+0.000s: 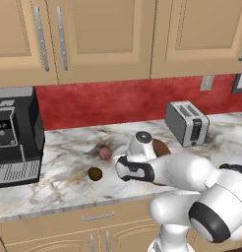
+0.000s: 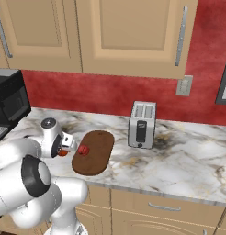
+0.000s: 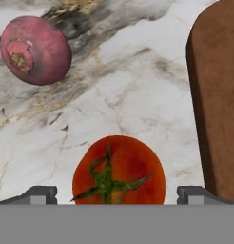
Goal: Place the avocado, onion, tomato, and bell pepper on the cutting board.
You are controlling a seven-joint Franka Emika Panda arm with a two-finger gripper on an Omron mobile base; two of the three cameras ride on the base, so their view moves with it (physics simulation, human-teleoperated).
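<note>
Hovering my wide-open jaws over the tomato [image 3: 119, 170] just beside the board [image 2: 93, 152], I count one red item [image 2: 83, 149] on it; onion [image 1: 105, 153] and avocado [image 1: 95, 173] remain off it.

In the hand view, the flat dark reddish-brown oval wooden cutting board [image 3: 219, 95] is cut off by the right and top edges. In the left base view, the white arm hides most of that board [image 1: 162, 146]. The round red tomato with a green stem star [image 3: 119, 172] loses its lower part at the bottom of the hand view. In the right base view, the arm covers all but a sliver of it [image 2: 63, 153].
</note>
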